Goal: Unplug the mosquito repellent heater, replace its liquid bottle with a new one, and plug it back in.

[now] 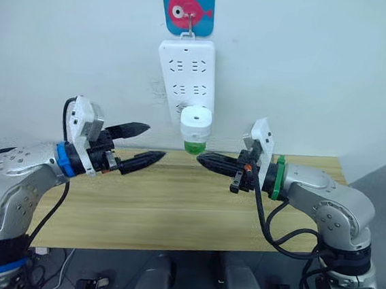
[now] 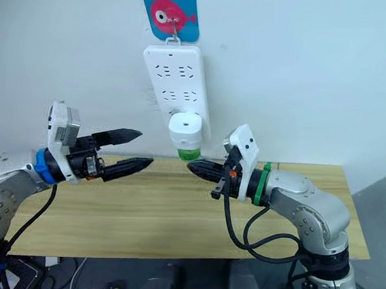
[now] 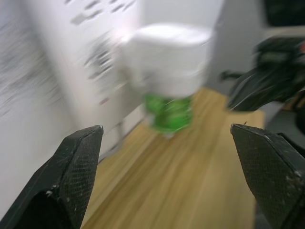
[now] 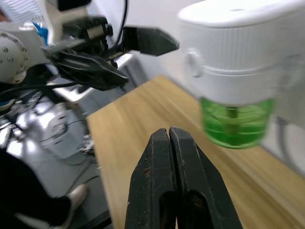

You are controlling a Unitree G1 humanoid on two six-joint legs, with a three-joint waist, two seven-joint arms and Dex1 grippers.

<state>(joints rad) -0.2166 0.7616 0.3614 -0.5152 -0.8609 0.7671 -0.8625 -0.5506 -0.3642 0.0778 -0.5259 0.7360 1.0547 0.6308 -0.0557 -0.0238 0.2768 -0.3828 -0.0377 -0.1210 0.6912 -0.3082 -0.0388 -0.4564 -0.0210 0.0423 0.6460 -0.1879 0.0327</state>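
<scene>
Heater first: the mosquito repellent heater (image 1: 196,123) sits plugged into the lowest socket of a long white power strip (image 1: 185,72), its round-holed white face turned outward and a green liquid bottle (image 1: 194,146) screwed in beneath it, hanging just above the back edge of a wooden table (image 1: 173,211).

Both arms reach in from either side at roughly the bottle's height, forearms close to level over the tabletop. The right gripper (image 1: 205,161) points toward the bottle from the right, its tip just beside and slightly below the green glass, not touching it; its two black fingers are pressed flat together and carry nothing. The left gripper (image 1: 145,144) comes from the left, well short of the heater, with its fingers spread apart, one above the other, and nothing between them.

The power strip hangs vertically on a pale wall from a hook on a blue plaque with a pink fish (image 1: 187,7). Black cables loop down from both wrists.
</scene>
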